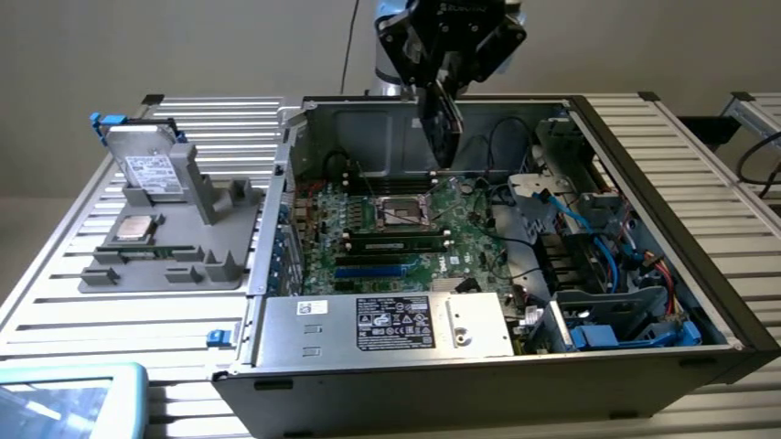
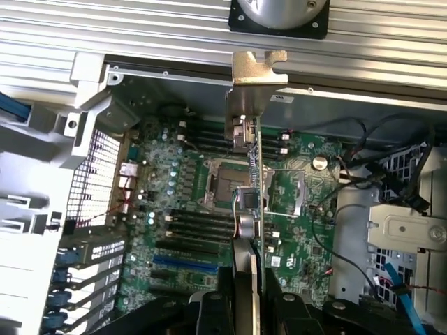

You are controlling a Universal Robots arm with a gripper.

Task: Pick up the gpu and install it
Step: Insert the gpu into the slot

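My gripper (image 1: 440, 84) hangs over the open computer case (image 1: 635, 137), shut on the gpu (image 1: 441, 128). The card hangs edge-down above the back part of the green motherboard (image 1: 476, 233), clear of it. In the wrist view the gpu (image 2: 248, 174) shows edge-on, running from its silver end bracket (image 2: 253, 70) down to my gripper (image 2: 244, 283), whose black fingers (image 2: 218, 307) clamp it from both sides. Below the card lie the CPU socket (image 2: 222, 180) and the blue expansion slot (image 2: 183, 265).
A grey fixture tray (image 1: 159, 265) on the exterior view's left holds a silver hard drive (image 1: 153, 169) and a CPU (image 1: 134, 229). Inside the case are memory sticks (image 1: 390, 243), the power supply (image 1: 390, 325), loose cables (image 1: 573, 229) and a drive cage (image 1: 610, 311).
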